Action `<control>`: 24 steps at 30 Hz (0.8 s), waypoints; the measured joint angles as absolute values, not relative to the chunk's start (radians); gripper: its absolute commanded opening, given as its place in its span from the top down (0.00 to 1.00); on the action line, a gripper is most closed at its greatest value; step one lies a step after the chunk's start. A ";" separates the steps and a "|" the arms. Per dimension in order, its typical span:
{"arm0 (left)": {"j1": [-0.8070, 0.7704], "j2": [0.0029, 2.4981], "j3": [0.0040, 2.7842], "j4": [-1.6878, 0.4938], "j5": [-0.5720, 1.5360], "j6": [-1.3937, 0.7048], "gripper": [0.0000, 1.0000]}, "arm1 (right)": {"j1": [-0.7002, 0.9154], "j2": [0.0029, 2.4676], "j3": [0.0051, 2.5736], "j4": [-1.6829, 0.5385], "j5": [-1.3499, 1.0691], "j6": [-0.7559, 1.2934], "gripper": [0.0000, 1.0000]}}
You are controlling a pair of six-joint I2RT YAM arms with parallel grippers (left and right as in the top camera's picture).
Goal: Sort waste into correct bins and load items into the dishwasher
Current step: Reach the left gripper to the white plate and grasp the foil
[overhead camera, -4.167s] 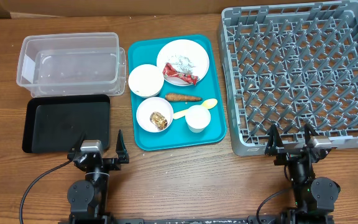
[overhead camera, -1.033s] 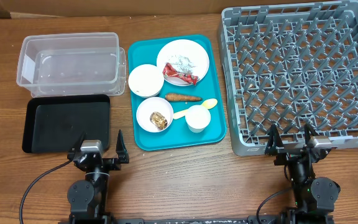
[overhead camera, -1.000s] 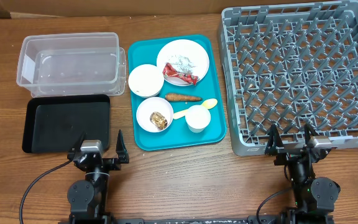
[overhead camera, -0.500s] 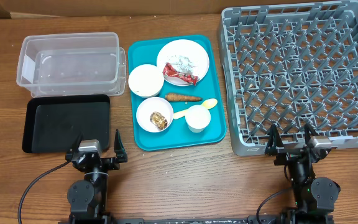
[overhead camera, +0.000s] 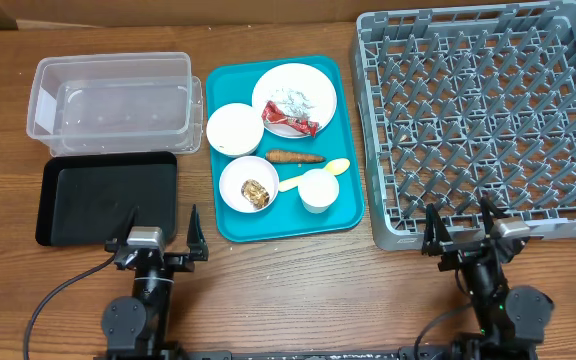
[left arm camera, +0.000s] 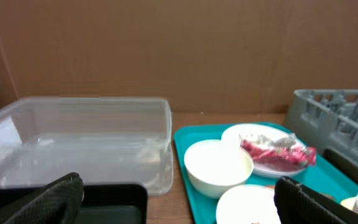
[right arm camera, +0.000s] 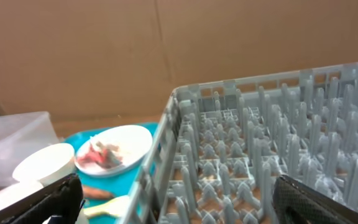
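Note:
On the teal tray (overhead camera: 349, 214) a white plate (overhead camera: 313, 88) holds a red wrapper (overhead camera: 290, 122) and crumpled paper (overhead camera: 293, 99). Beside it are an empty-looking white bowl (overhead camera: 233, 129), a carrot (overhead camera: 294, 156), a bowl (overhead camera: 238, 175) with a brown lump (overhead camera: 257, 191), a yellow spoon (overhead camera: 313, 176) and a small cup (overhead camera: 318, 190). I cannot make out any rice grains. The clear tub (overhead camera: 113, 95) and black tray (overhead camera: 108, 195) lie at the left, the grey dish rack (overhead camera: 488, 120) at the right. My left gripper (overhead camera: 163, 222) and right gripper (overhead camera: 458, 213) are open and empty near the front edge.
The left wrist view shows the tub (left arm camera: 79, 143), a bowl (left arm camera: 219, 165) and the plate (left arm camera: 260, 134) ahead of the left gripper (left arm camera: 179, 198). The right wrist view shows the rack (right arm camera: 260, 143) ahead of the right gripper (right arm camera: 179, 199). A brown cardboard wall stands behind.
Both grippers have shifted slightly, the right one a little to the left. Nothing on the table has moved.

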State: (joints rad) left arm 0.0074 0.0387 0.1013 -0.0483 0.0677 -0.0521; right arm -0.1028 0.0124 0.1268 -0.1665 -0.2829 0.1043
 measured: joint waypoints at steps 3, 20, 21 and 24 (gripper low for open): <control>0.007 0.123 0.252 -0.101 0.076 -0.045 0.00 | -0.103 0.031 0.260 -0.231 -0.284 0.104 0.00; -0.048 1.251 1.575 -0.853 0.199 -0.015 0.00 | -0.103 0.694 1.051 -0.791 -0.273 0.104 0.00; -0.067 1.324 1.665 -0.910 0.195 -0.016 0.00 | -0.103 0.745 1.095 -0.831 -0.272 0.102 0.00; -0.123 1.518 1.879 -1.024 0.191 -0.016 0.00 | -0.103 0.893 1.221 -0.949 -0.272 0.104 0.00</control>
